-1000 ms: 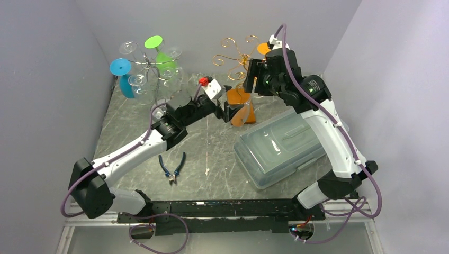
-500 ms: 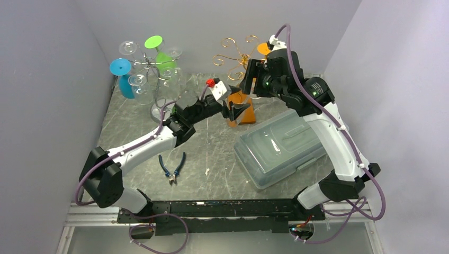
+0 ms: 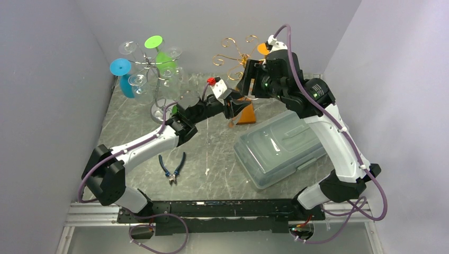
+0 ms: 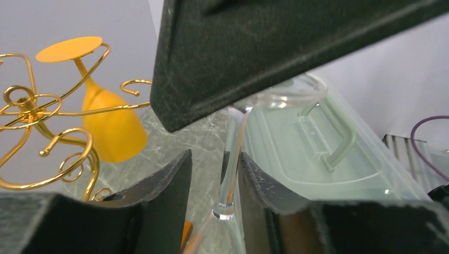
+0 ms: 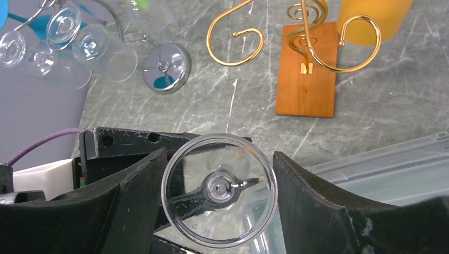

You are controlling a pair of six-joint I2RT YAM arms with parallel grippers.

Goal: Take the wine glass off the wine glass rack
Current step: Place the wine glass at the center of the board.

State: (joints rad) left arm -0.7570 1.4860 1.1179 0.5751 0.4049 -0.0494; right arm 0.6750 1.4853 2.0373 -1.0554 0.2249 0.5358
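Observation:
A clear wine glass [image 5: 219, 190] hangs upside down off the rack, and my right gripper [image 5: 218, 177] is shut on its round foot. In the left wrist view its stem [image 4: 233, 153] stands between the jaws of my left gripper [image 4: 214, 164]. The right finger [image 4: 259, 180] touches the stem, while the left finger [image 4: 169, 185] stands apart from it. Both grippers meet above the table, left gripper [image 3: 233, 106] just below right gripper [image 3: 248, 84]. The gold wire wine glass rack [image 3: 235, 55] on its wooden base [image 5: 307, 69] stands behind them, an orange glass [image 4: 111, 127] hanging from it.
A clear lidded plastic box [image 3: 280, 145] lies right of centre under the right arm. A silver rack [image 3: 151, 69] with clear, blue and green glasses stands at the back left. Blue pliers [image 3: 172, 166] lie near the front. Grey walls close in on both sides.
My left arm has reached right and forward to the held glass, and its jaws have narrowed round the stem. The right gripper has shifted slightly left, still gripping the glass.

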